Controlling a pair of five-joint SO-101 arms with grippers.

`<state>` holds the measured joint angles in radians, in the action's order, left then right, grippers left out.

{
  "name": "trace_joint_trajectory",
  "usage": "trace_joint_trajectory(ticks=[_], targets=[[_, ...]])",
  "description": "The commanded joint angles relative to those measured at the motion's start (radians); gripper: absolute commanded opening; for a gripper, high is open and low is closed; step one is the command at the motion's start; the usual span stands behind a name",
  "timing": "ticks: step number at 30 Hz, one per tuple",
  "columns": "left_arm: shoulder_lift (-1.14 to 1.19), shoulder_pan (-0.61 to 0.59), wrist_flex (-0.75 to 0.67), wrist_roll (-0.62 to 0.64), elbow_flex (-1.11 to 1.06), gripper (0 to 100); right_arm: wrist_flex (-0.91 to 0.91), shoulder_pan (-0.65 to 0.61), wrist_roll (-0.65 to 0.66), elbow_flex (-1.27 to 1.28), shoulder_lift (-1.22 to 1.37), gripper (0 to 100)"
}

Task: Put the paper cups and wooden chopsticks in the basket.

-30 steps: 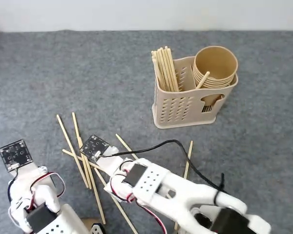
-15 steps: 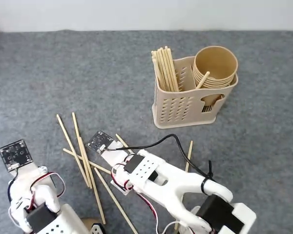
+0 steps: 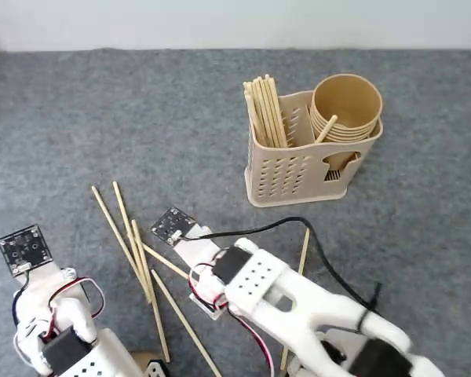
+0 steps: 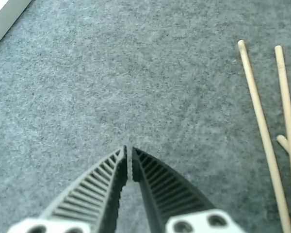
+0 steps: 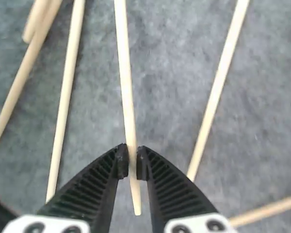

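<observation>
Paper cups (image 3: 347, 98) sit as one nested stack in the right compartment of the basket (image 3: 286, 177). The basket stands on the grey counter (image 3: 102, 110), toward its far right part. The left compartment holds a bundle of chopsticks (image 3: 265, 110), standing upright and rising above the rim. A single leaning chopstick (image 3: 326, 129) rests against the cup stack at the divider. The basket wall covers the lower cups, so I cannot tell how many cups there are.

Several loose chopsticks (image 3: 128, 228) lie crossed on the counter toward the near left corner. One separate chopstick (image 3: 301, 263) lies apart from them, closer to the near edge below the basket. The right arm (image 3: 255, 283) reaches over the loose group and covers parts of some sticks, so their full length and number are hard to make out.

In the right wrist view, the right tool (image 5: 128, 158) has its jaws pressed on the held chopstick (image 5: 124, 82), near one end of it. That stick is being moved over the counter among its neighbours.

The left arm (image 3: 59, 314) is at the near left corner. The left tool (image 4: 128, 154) grips nothing. Its jaws are almost together, with only a thin slit between the tips, above bare counter.
</observation>
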<state>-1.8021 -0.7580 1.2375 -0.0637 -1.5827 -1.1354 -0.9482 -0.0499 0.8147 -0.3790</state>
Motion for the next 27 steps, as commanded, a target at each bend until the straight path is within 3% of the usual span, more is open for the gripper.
trace_joint_trajectory(ticks=[1,11,17,24,27], targets=[[-0.014,-0.008,-0.011,-0.011,0.010,2,-0.087,0.019,-0.017,0.012,-0.128,0.7],[-0.014,-0.008,-0.011,-0.011,0.010,2,-0.105,0.223,-0.072,0.110,-0.183,0.7],[-0.014,-0.008,-0.011,-0.011,0.010,2,-0.105,0.209,-0.074,0.137,-0.183,1.3],[-0.014,-0.008,-0.011,-0.011,0.010,2,-0.096,0.154,-0.077,0.107,-0.180,26.7],[-0.014,-0.008,-0.025,-0.011,-0.002,2,-0.091,0.154,-0.078,0.043,-0.173,29.2]])
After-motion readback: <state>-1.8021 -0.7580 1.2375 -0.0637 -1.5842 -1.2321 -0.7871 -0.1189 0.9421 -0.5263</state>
